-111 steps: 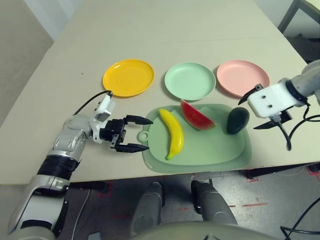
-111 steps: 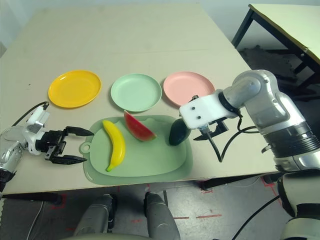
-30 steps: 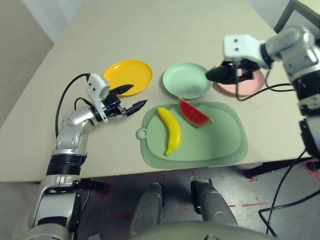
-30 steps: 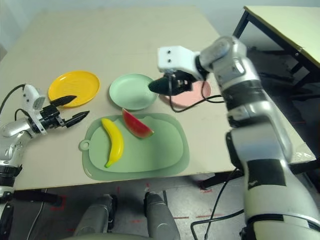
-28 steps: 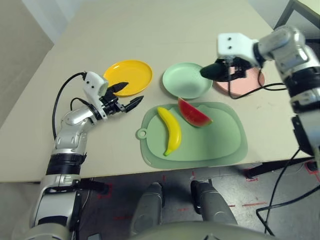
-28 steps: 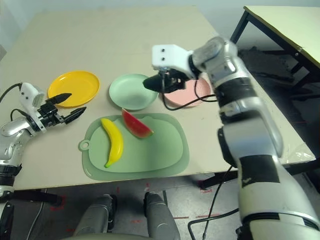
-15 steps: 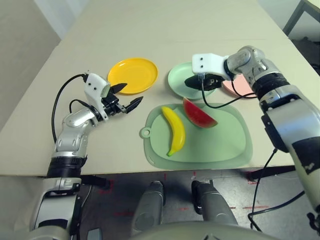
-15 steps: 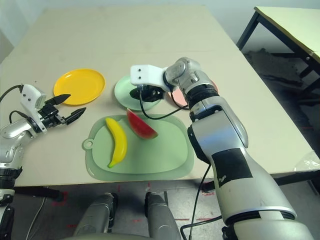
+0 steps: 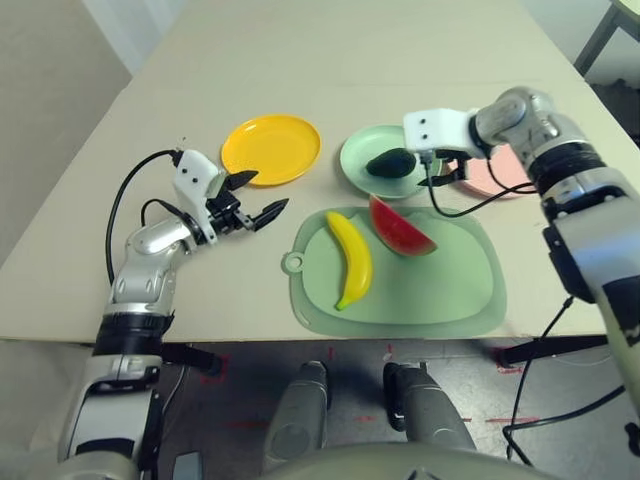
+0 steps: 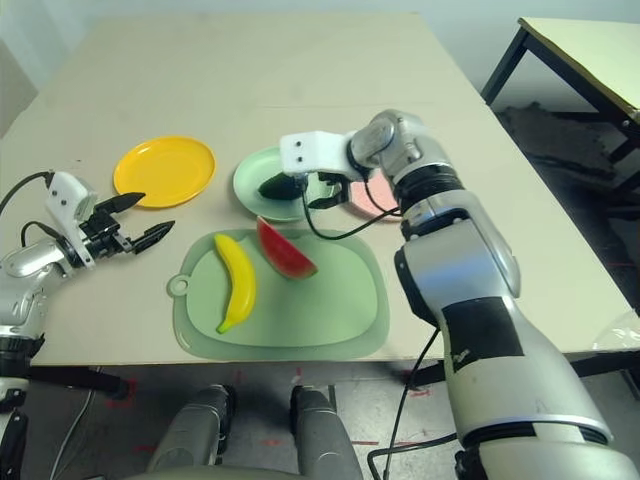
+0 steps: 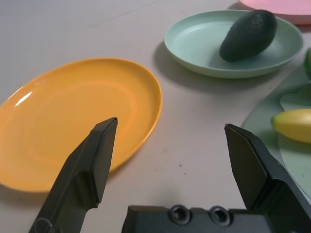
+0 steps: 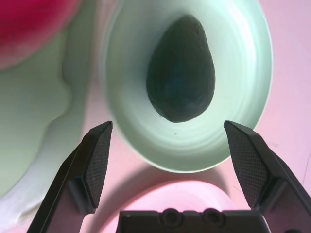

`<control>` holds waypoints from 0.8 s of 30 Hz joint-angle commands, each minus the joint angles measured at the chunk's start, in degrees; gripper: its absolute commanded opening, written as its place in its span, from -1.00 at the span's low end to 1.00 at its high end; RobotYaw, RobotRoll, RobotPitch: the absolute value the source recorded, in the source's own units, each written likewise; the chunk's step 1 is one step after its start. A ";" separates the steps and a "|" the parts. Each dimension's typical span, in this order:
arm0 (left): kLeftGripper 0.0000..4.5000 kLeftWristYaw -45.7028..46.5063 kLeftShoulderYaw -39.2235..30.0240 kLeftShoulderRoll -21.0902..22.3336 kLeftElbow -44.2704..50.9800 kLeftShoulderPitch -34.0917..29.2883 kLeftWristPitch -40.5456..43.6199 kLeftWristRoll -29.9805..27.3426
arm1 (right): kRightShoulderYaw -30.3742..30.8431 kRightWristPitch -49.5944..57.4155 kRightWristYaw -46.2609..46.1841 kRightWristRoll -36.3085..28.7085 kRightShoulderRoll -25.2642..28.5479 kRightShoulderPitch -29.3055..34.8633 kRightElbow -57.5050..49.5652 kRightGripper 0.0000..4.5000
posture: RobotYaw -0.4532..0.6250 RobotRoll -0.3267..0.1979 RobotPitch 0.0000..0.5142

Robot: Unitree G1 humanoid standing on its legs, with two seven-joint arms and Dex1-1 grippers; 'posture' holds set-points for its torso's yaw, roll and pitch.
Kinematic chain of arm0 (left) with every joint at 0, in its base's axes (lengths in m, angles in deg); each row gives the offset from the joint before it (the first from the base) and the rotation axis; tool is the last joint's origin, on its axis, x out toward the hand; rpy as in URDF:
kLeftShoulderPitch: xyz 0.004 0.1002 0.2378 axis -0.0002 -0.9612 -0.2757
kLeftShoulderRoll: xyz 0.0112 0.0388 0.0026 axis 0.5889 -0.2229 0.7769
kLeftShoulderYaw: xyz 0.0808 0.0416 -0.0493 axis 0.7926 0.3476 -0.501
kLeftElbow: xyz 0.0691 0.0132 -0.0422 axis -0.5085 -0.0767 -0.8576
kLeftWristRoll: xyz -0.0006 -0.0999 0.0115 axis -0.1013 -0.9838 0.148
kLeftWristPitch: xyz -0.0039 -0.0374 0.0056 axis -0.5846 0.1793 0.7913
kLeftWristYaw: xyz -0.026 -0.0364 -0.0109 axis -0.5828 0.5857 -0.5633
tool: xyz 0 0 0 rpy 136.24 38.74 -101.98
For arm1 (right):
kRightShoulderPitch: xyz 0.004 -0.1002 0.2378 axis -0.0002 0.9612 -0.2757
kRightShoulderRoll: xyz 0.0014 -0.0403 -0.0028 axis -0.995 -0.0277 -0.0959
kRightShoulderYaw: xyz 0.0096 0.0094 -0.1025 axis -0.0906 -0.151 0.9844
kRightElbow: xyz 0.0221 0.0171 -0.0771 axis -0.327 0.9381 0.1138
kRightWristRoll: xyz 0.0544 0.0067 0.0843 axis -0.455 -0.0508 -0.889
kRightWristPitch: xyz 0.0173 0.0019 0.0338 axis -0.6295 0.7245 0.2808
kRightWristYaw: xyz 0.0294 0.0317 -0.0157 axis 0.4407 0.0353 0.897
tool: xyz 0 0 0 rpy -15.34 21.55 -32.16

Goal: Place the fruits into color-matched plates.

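- Clearing the avocado: right tool spread beside it, one fruit plated.
- Left: banana, watermelon, both nearer the robot than either spread tool.

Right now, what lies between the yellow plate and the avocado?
Bare table, then the mint plate's rim; the left wrist view shows it, avocado and yellow plate included.

Head pair looks down; wrist views sit closer.
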 commanded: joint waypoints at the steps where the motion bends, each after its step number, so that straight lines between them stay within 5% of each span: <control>1: 1.00 -6.66 1.30 0.84 -1.88 -0.30 -2.62 -0.66 | -1.18 -1.77 7.02 -3.38 3.42 2.32 -7.69 0.98 | -0.14 0.25 -0.35; 14: 1.00 -31.97 7.55 0.74 2.82 -1.61 -2.34 -7.66 | 4.01 -13.29 18.57 -16.30 11.08 11.36 -37.29 0.98 | -0.22 0.25 -0.35; 24: 1.00 -35.93 5.99 2.83 4.11 -2.63 -1.44 -9.12 | 11.63 -15.49 18.57 -21.27 12.09 9.51 -38.77 0.98 | -0.12 0.25 -0.34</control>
